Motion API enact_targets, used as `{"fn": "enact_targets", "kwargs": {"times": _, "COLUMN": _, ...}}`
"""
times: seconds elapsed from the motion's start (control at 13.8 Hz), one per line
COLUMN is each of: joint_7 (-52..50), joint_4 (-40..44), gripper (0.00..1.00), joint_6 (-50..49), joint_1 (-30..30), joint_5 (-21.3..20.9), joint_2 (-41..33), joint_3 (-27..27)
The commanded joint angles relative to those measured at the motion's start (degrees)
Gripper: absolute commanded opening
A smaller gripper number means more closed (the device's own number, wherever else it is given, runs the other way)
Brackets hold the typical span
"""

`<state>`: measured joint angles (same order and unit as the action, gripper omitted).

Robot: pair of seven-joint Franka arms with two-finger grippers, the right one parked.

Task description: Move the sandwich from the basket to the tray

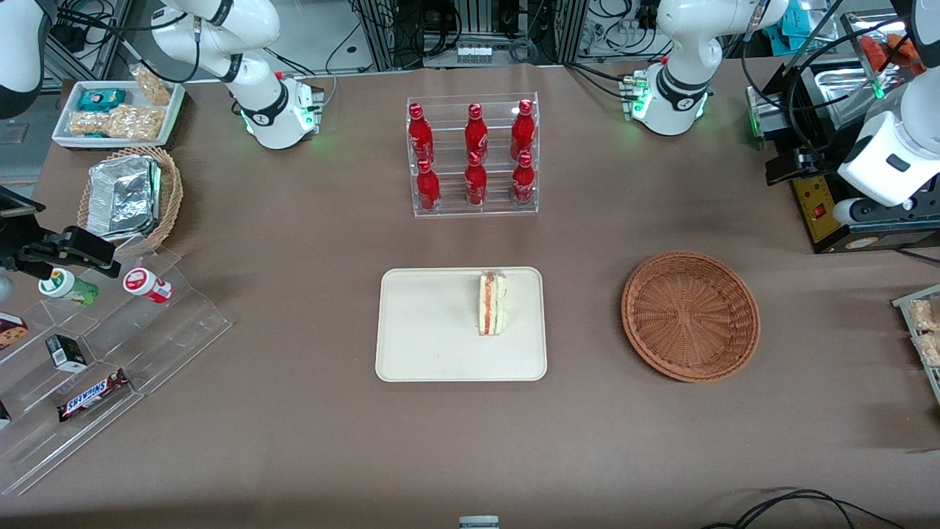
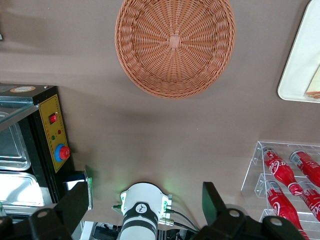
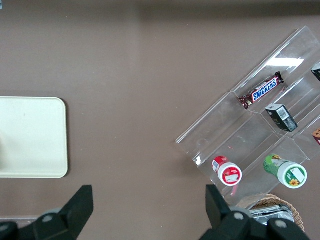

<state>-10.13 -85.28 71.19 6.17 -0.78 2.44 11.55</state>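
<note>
The sandwich (image 1: 492, 303) stands on edge on the cream tray (image 1: 411, 345), on the side of the tray nearest the basket. The reddish-brown wicker basket (image 1: 690, 316) sits beside the tray, toward the working arm's end, with nothing in it. My left gripper (image 1: 792, 166) is raised above the table, farther from the front camera than the basket, near the black box. In the left wrist view the gripper (image 2: 145, 200) is open and holds nothing. That view also shows the basket (image 2: 175, 45), a corner of the tray (image 2: 300, 60) and a sliver of the sandwich (image 2: 315, 86).
A clear rack of red bottles (image 1: 474, 158) stands farther from the front camera than the tray. A black box with a red button (image 1: 822, 213) stands near my gripper. A tan basket with foil containers (image 1: 128, 198) and an acrylic snack stand (image 1: 110, 353) lie toward the parked arm's end.
</note>
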Motion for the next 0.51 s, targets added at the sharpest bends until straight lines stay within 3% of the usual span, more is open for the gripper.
{"fn": "enact_targets", "kwargs": {"times": 0.0, "joint_7": 0.4, "joint_4": -0.9, "gripper": 1.0, "joint_6": 1.1, "joint_1": 1.1, "joint_5": 0.0, "joint_2": -1.6, "joint_3": 0.8}}
{"fn": "enact_targets", "kwargs": {"times": 0.43, "joint_7": -0.1, "joint_4": -5.4, "gripper": 1.0, "joint_6": 3.5, "joint_1": 1.1, "joint_5": 0.1, "joint_2": -5.2, "joint_3": 0.8}}
